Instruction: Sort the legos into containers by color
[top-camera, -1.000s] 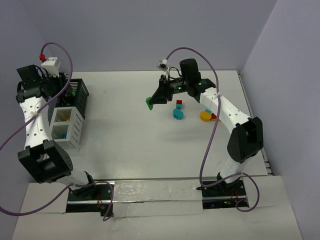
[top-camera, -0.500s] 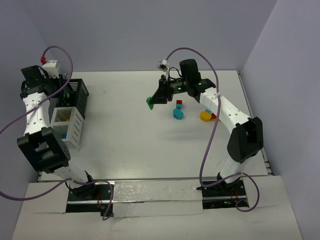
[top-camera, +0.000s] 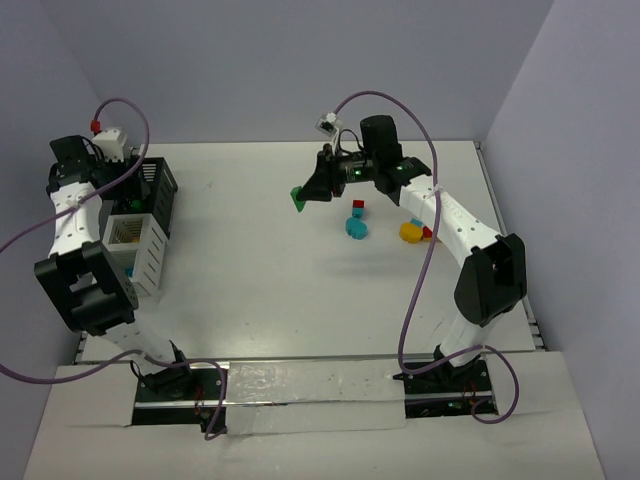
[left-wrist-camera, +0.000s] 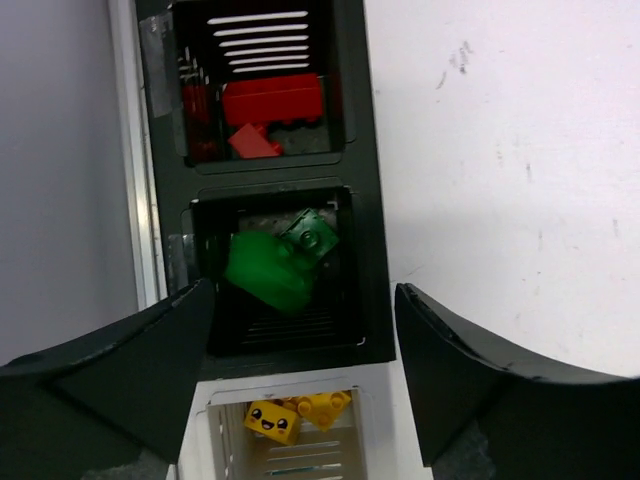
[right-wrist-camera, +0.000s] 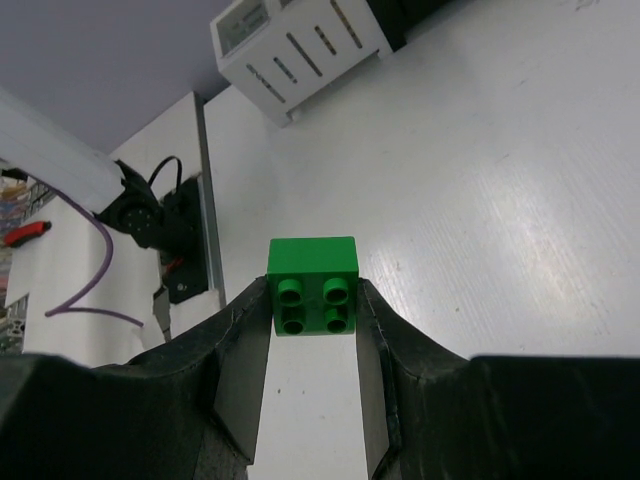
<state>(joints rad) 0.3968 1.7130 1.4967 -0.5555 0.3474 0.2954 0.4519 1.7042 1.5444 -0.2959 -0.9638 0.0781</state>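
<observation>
Right pincer: your right gripper (right-wrist-camera: 313, 300) is clamped on a green brick (right-wrist-camera: 313, 285), studs facing the wrist cam.
Left pincer: your left gripper (left-wrist-camera: 300, 300) is spread wide with nothing in it, hanging over the black container (left-wrist-camera: 370, 250).
Black container: green pieces (left-wrist-camera: 268, 272) sit in the compartment right under the jaws, red pieces (left-wrist-camera: 270, 100) in the next one.
White container (left-wrist-camera: 372, 440): butts up against the black one, yellow pieces (left-wrist-camera: 300, 412) inside.
Table (top-camera: 250, 260): a red lego (top-camera: 357, 207), cyan lego (top-camera: 356, 227) and yellow lego (top-camera: 410, 232) lie loose beside your right arm.
</observation>
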